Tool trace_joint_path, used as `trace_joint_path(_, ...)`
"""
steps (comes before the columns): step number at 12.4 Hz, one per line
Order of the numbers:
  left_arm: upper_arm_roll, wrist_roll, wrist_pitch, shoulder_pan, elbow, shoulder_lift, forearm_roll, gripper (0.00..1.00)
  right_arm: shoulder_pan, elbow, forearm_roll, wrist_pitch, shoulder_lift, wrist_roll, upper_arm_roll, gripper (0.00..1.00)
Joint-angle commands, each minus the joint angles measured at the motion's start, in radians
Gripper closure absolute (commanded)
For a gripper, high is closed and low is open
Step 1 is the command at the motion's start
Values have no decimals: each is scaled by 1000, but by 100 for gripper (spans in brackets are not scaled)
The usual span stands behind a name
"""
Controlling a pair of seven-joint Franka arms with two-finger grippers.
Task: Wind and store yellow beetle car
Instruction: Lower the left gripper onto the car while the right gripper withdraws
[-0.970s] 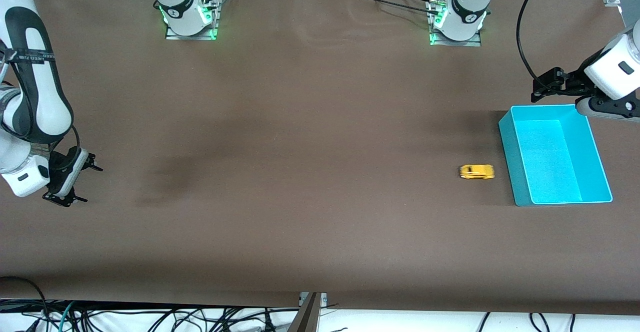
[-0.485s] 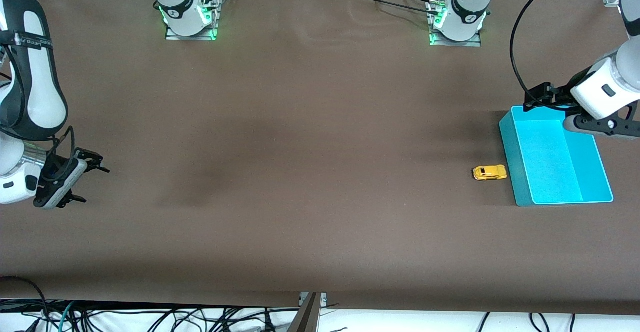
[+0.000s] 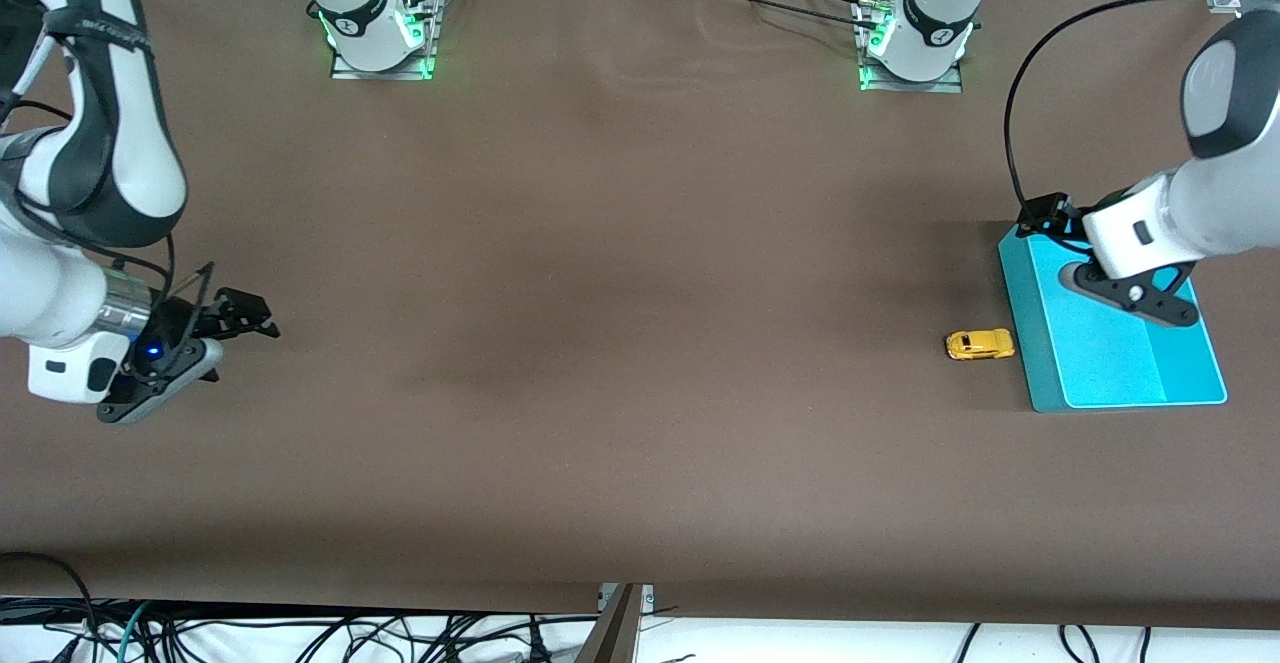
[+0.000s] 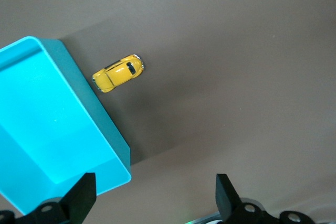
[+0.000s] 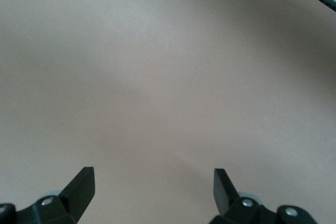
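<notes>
The yellow beetle car stands on the brown table right beside the turquoise bin, on its wall toward the right arm's end. My left gripper is open and empty, over the bin's corner farthest from the front camera. In the left wrist view the car sits by the bin wall, ahead of my open left gripper. My right gripper is open and empty over bare table at the right arm's end; it also shows in the right wrist view.
The bin holds nothing. The two arm bases stand at the table edge farthest from the front camera. A black cable loops above the table near the left arm.
The car rolled a short way to the bin and stopped. My left gripper moved down over the bin's corner. My right gripper moved toward the table's middle.
</notes>
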Motion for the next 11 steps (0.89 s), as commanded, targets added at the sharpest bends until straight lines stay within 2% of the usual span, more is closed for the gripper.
trace_joint_path(1,-6,113,28,8,-21,40,10,0,48,15,-21,-51,-9,194,-3,0)
trace_joint_path(5,-6,329,317,11,-274,5,24,0,134,14,-24,-79,-46,481,0,0)
trace_joint_path(7,-7,396,452,1,-372,-9,35,0,138,14,-24,-109,-90,504,5,0)
trace_joint_path(9,-9,491,570,-3,-431,-3,128,0,134,11,-24,-160,-149,501,2,0)
trace_joint_path(11,-9,628,641,-3,-434,37,183,0,121,8,-41,-201,-187,498,-4,0)
